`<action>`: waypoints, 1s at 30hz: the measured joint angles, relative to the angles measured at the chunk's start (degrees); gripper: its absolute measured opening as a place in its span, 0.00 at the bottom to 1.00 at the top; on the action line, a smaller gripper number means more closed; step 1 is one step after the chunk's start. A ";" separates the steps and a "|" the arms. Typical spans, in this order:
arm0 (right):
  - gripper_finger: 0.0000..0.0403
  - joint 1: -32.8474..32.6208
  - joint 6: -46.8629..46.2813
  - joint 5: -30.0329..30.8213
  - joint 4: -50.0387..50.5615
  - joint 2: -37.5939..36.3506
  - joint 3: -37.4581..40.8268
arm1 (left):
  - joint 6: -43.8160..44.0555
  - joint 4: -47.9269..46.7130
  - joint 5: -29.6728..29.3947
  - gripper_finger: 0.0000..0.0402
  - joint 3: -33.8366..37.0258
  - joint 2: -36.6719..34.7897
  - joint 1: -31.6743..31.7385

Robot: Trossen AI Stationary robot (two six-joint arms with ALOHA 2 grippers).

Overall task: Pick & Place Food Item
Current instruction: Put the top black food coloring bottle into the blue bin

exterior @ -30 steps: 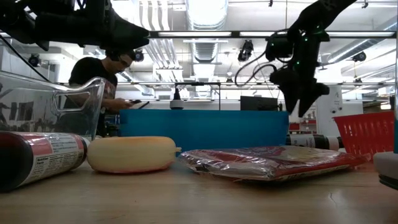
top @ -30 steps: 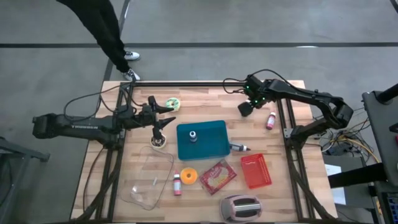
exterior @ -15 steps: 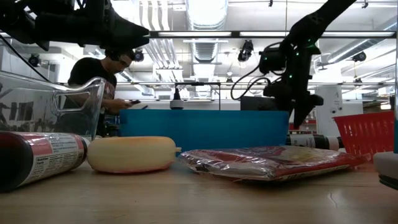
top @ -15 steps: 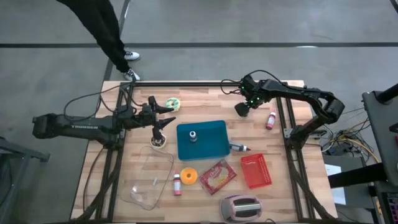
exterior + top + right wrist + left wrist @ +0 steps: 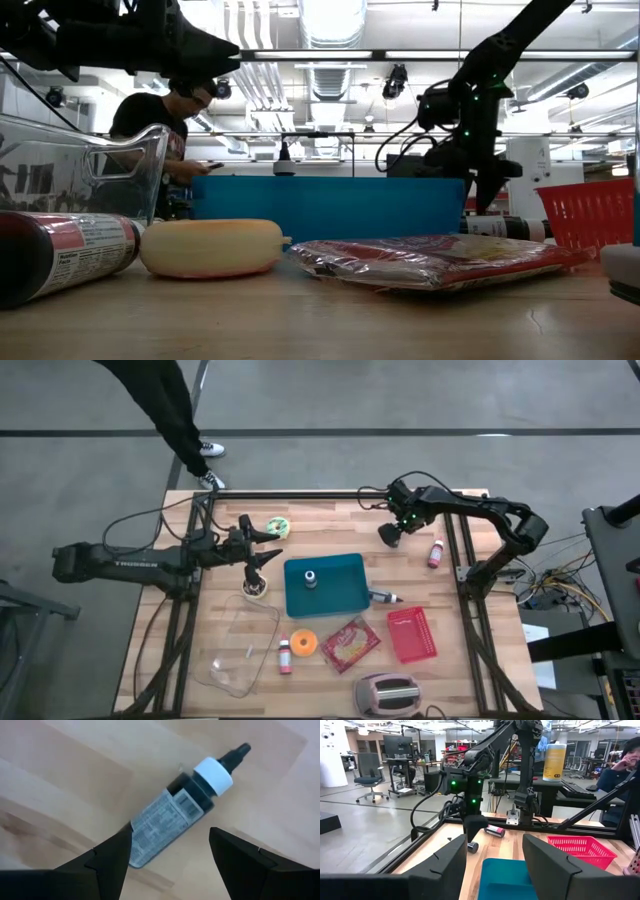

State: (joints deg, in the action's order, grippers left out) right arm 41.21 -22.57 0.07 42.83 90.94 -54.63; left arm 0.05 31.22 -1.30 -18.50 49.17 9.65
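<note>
A dark bottle (image 5: pixel 175 810) with a white cap and black nozzle lies on its side on the wooden table; it also shows in the left wrist view (image 5: pixel 472 847). My right gripper (image 5: pixel 170 832) is open and points down just above it, at the table's far right (image 5: pixel 390 535). One finger stands on either side of the bottle's lower half, and I see no touch. My left gripper (image 5: pixel 265 555) is open and empty at the far left, above a small round donut (image 5: pixel 255 588).
A teal tray (image 5: pixel 340 595) with a small object sits mid-table. A second bottle (image 5: pixel 385 597), pink bottle (image 5: pixel 436 552), red basket (image 5: pixel 412 635), red packet (image 5: pixel 350 643), orange disc (image 5: pixel 304 643), clear container (image 5: pixel 240 645) and toaster (image 5: pixel 387 695) surround it. A person stands beyond the far edge.
My right gripper has gone down toward the table, over the dark bottle, staying open. My left arm has kept still.
</note>
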 joint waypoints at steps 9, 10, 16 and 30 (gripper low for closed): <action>0.66 0.86 -0.13 -2.07 -2.19 1.93 0.11 | 0.00 0.00 0.00 0.49 0.00 0.00 0.00; 0.66 0.86 -0.11 -2.05 -2.35 2.39 0.13 | 0.00 0.00 0.00 0.49 0.00 0.00 0.00; 0.66 0.86 0.15 -2.11 -3.24 3.69 0.13 | 0.00 0.00 0.00 0.49 0.00 0.00 0.00; 0.60 0.81 1.15 -1.59 -4.18 3.74 0.54 | 0.00 0.00 0.00 0.49 0.00 0.00 0.04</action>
State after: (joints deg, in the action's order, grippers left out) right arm 42.02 -21.42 -1.52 38.64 94.67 -54.10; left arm 0.05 31.22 -1.30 -18.50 49.17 9.69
